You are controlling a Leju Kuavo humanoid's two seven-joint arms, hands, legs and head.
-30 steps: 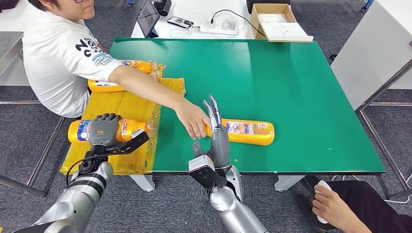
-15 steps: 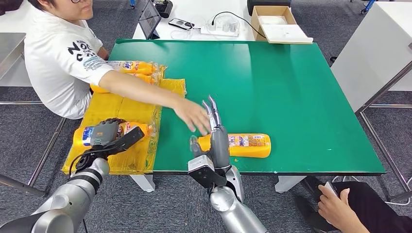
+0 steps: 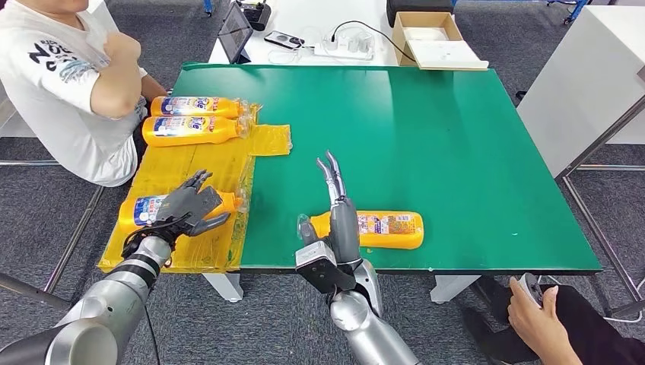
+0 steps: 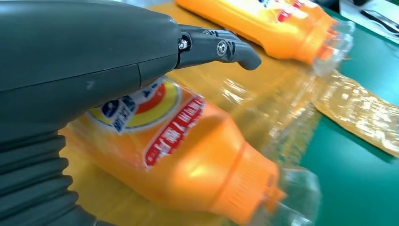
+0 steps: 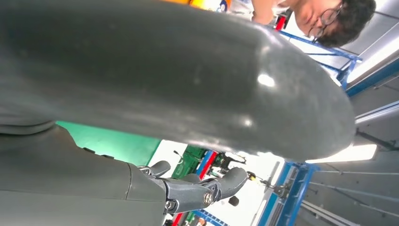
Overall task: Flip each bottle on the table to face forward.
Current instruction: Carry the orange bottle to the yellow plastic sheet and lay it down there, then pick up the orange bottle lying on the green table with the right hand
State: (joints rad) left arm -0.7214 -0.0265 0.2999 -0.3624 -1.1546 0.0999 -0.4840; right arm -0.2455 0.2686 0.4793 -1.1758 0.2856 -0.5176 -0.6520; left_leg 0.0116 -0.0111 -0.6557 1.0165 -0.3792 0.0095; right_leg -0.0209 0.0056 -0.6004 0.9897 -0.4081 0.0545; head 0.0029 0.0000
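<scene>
Head view: right hand (image 3: 340, 220) has straight fingers, holding nothing, orange plastic bottle (image 3: 374, 229) lying just beside its palm near the green table (image 3: 456, 129) front edge; left hand (image 3: 192, 207) spread over another orange bottle (image 3: 144, 211).

left robot hand (image 3: 194, 207) spread, palm down; right robot hand (image 3: 340, 217) upright, fingers seemingly straight and apart
</scene>
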